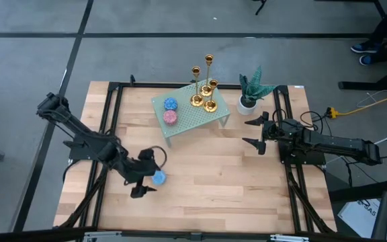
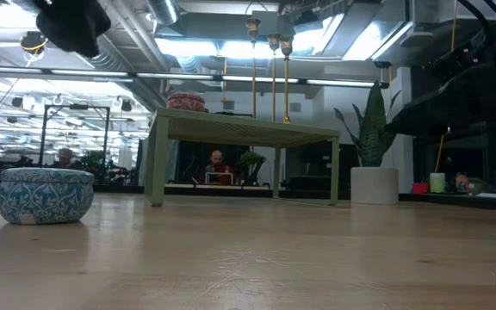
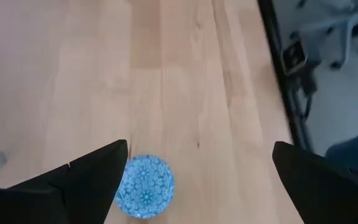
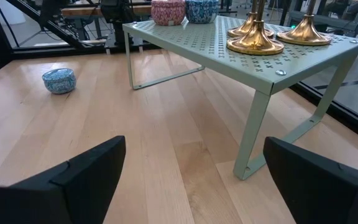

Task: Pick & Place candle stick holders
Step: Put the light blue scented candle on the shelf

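Three gold candle stick holders stand on their round bases on the right end of a pale green perforated shelf at the table's far middle. Their bases show in the right wrist view. My left gripper hangs open over the table's near left, above a small blue patterned round tin. The tin lies on the wood close by one finger and is not touched. My right gripper waits open at the table's right, pointing toward the shelf.
A blue tin and a pink tin sit on the shelf's left end. A potted plant stands just right of the shelf. Bare wood stretches between the shelf and the near edge. Black frame rails run along both sides.
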Action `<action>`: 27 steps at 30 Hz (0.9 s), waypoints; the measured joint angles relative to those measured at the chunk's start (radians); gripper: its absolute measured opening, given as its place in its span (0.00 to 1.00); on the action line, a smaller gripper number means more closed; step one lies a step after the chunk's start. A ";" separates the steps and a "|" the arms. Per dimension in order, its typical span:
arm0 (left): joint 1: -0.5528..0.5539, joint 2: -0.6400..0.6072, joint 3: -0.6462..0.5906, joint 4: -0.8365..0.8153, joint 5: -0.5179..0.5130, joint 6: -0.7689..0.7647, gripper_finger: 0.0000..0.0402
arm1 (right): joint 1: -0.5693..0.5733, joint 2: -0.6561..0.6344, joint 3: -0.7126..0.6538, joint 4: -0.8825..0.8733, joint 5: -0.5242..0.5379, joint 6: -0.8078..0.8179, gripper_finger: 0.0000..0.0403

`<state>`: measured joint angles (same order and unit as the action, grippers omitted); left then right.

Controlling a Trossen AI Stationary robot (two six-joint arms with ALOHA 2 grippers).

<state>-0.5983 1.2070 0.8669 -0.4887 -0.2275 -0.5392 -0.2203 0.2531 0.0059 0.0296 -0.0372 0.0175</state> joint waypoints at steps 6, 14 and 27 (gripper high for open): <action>-0.012 0.126 0.000 -0.002 0.000 0.078 1.00 | 0.000 0.000 0.000 0.000 0.000 0.000 0.96; 0.010 0.276 0.000 -0.011 -0.059 0.098 1.00 | 0.000 0.000 0.000 0.000 0.000 0.000 0.96; 0.045 0.352 0.000 -0.070 -0.039 0.092 1.00 | 0.000 0.000 0.000 0.000 0.000 0.000 0.96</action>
<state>-0.5536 1.5590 0.8668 -0.5588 -0.2666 -0.4473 -0.2203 0.2531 0.0059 0.0296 -0.0368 0.0177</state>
